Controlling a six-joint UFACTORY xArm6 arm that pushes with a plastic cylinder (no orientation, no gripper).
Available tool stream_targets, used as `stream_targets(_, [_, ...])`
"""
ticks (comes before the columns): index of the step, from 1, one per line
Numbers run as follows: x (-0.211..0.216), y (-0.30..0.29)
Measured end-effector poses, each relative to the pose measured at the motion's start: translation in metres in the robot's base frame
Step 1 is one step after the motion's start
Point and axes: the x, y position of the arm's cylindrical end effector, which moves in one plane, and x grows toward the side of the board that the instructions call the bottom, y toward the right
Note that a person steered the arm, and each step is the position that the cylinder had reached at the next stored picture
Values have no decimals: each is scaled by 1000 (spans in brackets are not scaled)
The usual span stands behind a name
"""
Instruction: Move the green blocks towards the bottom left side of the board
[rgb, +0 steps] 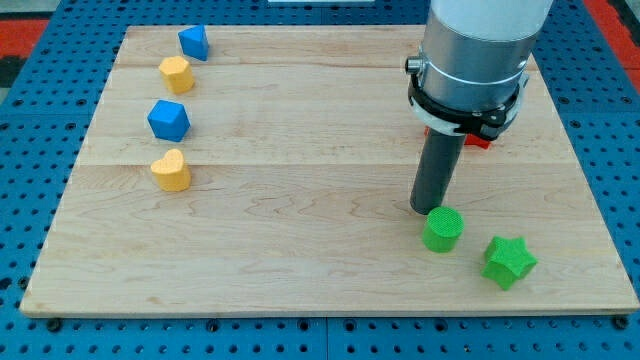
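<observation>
A green cylinder (442, 229) stands near the board's bottom right. A green star block (509, 261) lies just to its right and a little lower. My tip (427, 209) rests on the board right at the cylinder's upper left edge, touching or almost touching it. The arm's grey body (475, 50) rises above it at the view's top right.
On the wooden board (300, 200), at the view's left, a column of blocks: a blue block (193, 42), a yellow block (176, 74), a blue block (168, 120), a yellow heart (171, 171). A red block (478, 140) is mostly hidden behind the arm.
</observation>
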Motion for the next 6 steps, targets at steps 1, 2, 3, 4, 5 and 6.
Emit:
stream_targets(1, [4,1])
stream_targets(2, [16,15])
stream_targets(3, [-13,20])
stream_targets(4, [-7,88])
stream_targets(5, [24,171])
stream_targets(6, [86,133])
